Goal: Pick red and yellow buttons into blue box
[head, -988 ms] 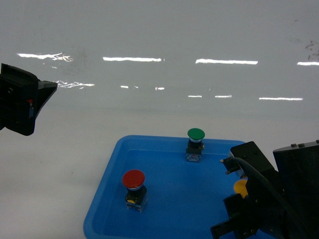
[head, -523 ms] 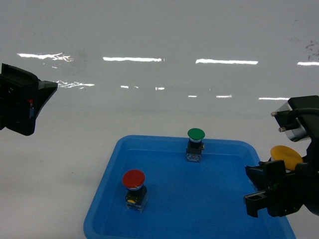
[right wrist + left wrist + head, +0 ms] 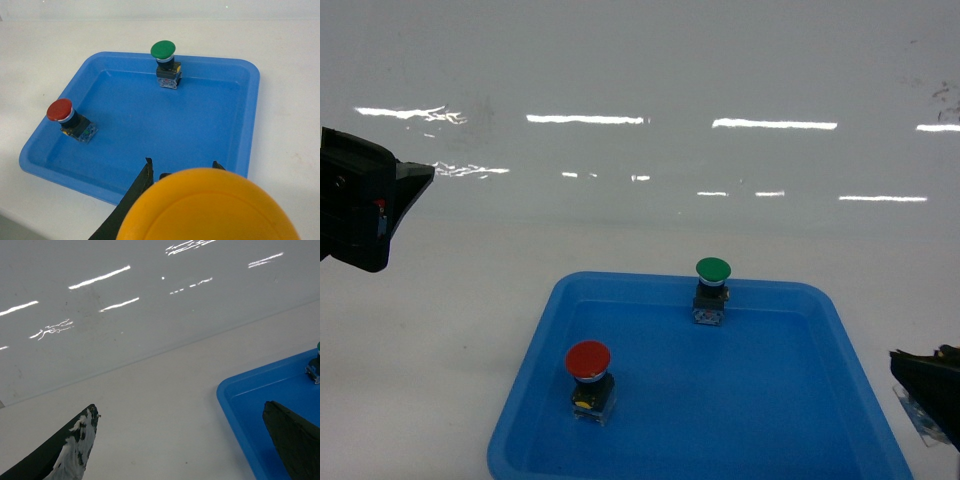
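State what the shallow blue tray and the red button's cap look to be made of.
Shallow blue tray: likely moulded plastic, smooth and slightly glossy; uniform colour, rounded corners and rolled rim suggest it.
Red button: the cap looks like matte hard plastic, evenly coloured with no glare. Neither material is certain from looks alone.

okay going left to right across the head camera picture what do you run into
Left gripper → red button → green button → right gripper. Both buttons stand in the blue tray.
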Tool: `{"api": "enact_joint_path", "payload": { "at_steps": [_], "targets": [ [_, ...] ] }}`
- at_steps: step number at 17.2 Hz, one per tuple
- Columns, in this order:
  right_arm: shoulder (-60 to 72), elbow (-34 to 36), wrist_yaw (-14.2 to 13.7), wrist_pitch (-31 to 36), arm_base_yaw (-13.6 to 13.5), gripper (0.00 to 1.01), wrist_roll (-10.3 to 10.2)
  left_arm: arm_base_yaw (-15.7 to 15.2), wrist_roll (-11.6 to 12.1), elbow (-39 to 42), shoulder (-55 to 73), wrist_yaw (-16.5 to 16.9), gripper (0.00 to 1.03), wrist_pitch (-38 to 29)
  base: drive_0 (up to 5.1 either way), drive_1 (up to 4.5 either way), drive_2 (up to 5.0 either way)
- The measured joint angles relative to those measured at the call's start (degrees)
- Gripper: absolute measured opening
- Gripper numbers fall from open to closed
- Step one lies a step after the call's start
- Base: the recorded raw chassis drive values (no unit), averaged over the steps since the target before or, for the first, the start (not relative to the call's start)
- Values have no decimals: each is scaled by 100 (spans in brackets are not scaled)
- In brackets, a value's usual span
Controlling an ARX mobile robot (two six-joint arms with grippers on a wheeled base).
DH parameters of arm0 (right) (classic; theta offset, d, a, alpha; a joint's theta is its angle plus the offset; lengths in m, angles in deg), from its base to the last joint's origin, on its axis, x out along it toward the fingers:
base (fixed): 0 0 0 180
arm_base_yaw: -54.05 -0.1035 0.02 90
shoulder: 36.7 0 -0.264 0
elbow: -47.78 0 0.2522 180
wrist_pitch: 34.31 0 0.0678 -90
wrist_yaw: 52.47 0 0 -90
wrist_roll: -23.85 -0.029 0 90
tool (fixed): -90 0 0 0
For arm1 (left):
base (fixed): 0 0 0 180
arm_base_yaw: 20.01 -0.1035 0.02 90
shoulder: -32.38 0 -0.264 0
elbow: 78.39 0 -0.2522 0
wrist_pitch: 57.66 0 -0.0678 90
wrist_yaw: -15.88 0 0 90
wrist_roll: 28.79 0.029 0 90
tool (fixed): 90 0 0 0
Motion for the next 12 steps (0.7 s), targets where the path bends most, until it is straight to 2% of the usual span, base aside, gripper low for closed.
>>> {"api": "enact_joint_path", "payload": {
  "at_steps": [3,4,5,6,8,12],
  "targets": [
    [-907,323,107,-433,302,28,-151,0,0,0,0,0,98,-2,0,0,0],
    [-1213,380,125,-621,332,28,-173,0,0,0,0,0,98,0,0,0,0],
    [-1821,577,138,-1054,254,28,-262,0,0,0,0,0,98,0,0,0,0],
    [-2291,717,44,-1268,260,28,-264,0,0,0,0,0,98,0,0,0,0],
    [-2485,761,-107,-1207,304,28,-205,0,0,-2,0,0,98,-2,0,0,0],
    [-2476,761,-133,-1222,306,28,-184,0,0,0,0,0,98,0,0,0,0]
  ]
}}
